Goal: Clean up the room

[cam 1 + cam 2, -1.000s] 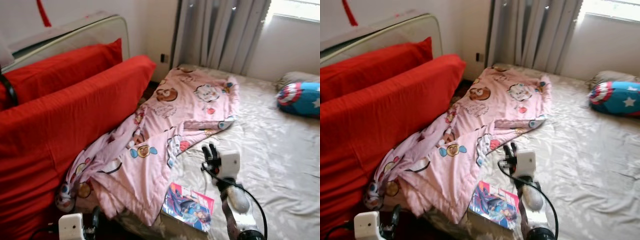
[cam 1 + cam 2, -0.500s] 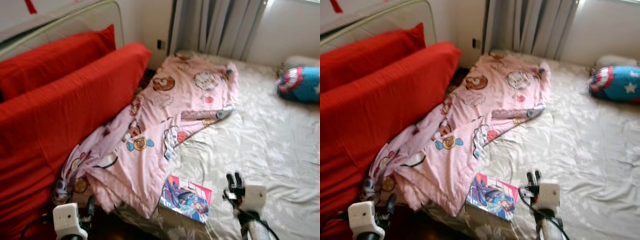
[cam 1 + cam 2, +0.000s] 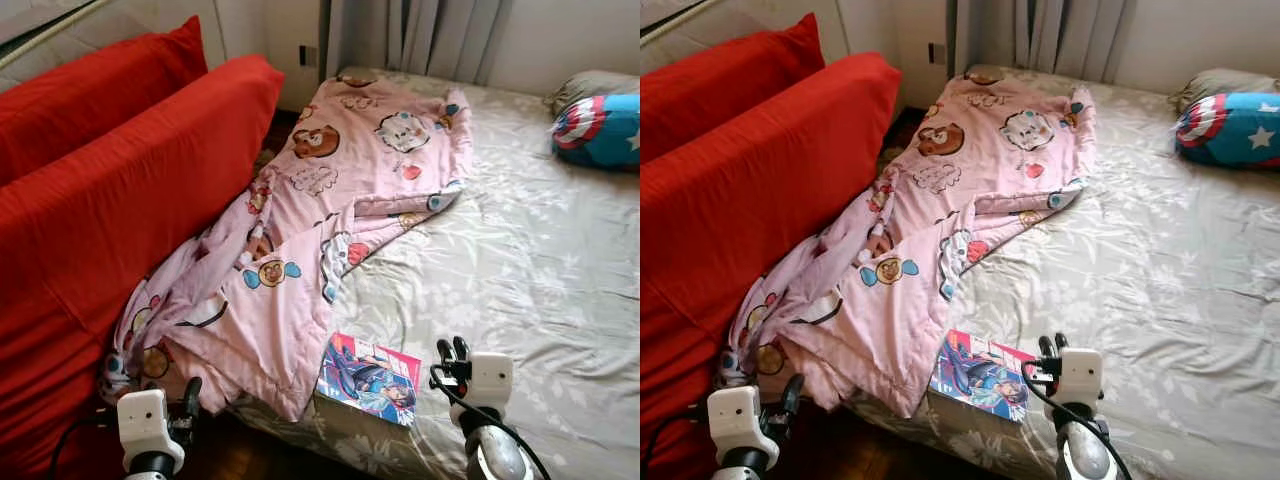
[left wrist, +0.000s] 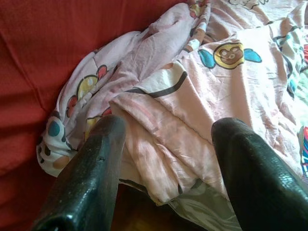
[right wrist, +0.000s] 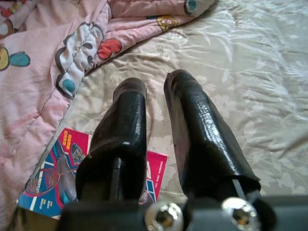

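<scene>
Little looked done: the pink blanket [image 3: 330,220] sprawled rumpled across the frame's centre, the magazine [image 3: 370,378] lay at lower centre on the bed [image 3: 540,280], the left gripper [image 4: 166,144] gaped empty, and the right gripper [image 5: 154,96], nearly closed, held nothing.

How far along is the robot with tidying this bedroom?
Nothing looks done yet. The pink blanket lies crumpled across the bed, spilling off its edge against the red cushions, and a magazine sits at the bed's edge. Neither gripper holds anything: the right gripper hovers beside the magazine, and the left gripper is open, facing the blanket's hanging corner. Both items remain.
</scene>
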